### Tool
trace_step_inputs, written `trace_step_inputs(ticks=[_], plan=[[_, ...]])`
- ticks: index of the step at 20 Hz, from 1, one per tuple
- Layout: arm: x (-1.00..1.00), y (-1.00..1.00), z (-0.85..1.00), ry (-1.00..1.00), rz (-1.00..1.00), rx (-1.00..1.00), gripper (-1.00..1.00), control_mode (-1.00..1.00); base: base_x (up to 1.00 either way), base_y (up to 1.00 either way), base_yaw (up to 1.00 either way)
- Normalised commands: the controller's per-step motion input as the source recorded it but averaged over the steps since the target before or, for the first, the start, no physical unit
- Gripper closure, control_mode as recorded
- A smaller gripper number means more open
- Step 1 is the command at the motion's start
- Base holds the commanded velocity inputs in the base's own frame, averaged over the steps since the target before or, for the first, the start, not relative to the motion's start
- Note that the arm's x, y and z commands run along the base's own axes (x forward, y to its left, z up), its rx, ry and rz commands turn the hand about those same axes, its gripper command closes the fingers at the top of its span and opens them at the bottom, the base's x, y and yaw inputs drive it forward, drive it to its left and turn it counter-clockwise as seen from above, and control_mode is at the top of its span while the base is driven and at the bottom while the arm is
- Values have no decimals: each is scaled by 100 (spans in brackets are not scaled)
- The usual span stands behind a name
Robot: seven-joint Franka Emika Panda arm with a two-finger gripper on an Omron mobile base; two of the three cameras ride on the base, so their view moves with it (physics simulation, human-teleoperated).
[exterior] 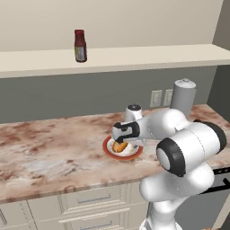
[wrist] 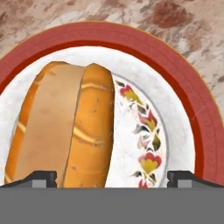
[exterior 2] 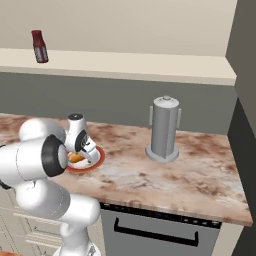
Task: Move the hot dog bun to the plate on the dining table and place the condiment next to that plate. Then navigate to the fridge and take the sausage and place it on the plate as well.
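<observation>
Golden-orange item: hot dog bun (wrist: 65, 127), laid on the red-rimmed plate (wrist: 183, 96); pale split seen along its top in the hand view.
Bun long axis: in the hand view it runs from the bottom edge up toward the top, leaning slightly right; the bun sits left of the plate's centre, beside a painted flower band on the white inner field.
Bun in base views: only a small orange patch is seen in the left base view (exterior: 119, 146) and in the right base view (exterior 2: 76, 158); heading cannot be judged there.
Plate location: on the marbled counter (exterior: 54, 148), in front of the grey backsplash wall; the plate (exterior: 134, 155) is partly hidden by the arm.
Claw: released, jaws spread wide; claw (wrist: 112, 179) is held directly over the bun and plate, one finger tip (wrist: 39, 178) seen against the bun's left side, the other over the plate's white field. No grasp is seen.
Claw in base views: pointed down at the plate (exterior: 128, 144) (exterior 2: 89, 156).
Condiment: dark red bottle (exterior: 80, 46) stood upright on the pale shelf (exterior: 134, 56) above the counter, well apart from the plate.
Other: grey cylindrical canister (exterior 2: 164, 129) stood upright on the counter, to the right of the plate.
</observation>
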Motion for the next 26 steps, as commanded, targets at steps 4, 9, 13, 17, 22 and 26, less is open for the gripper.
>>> trace_step_inputs(ticks=[4, 9, 13, 17, 22, 26], plan=[[0, 0, -17, 0, 0, 2, -100, -100, 0, 0, 0], [0, 0, -23, 0, 0, 1, 100, -100, 0, 0, 0], [-20, 0, -10, -4, 0, 0, 100, -100, 0, 0, 0], [-53, -6, 0, -22, -4, 1, 100, -100, 0, 0, 0], [-65, -12, 34, -24, -3, 0, 100, -100, 0, 0, 0], [-44, -28, 71, -14, 0, 6, 100, -100, 0, 0, 0]])
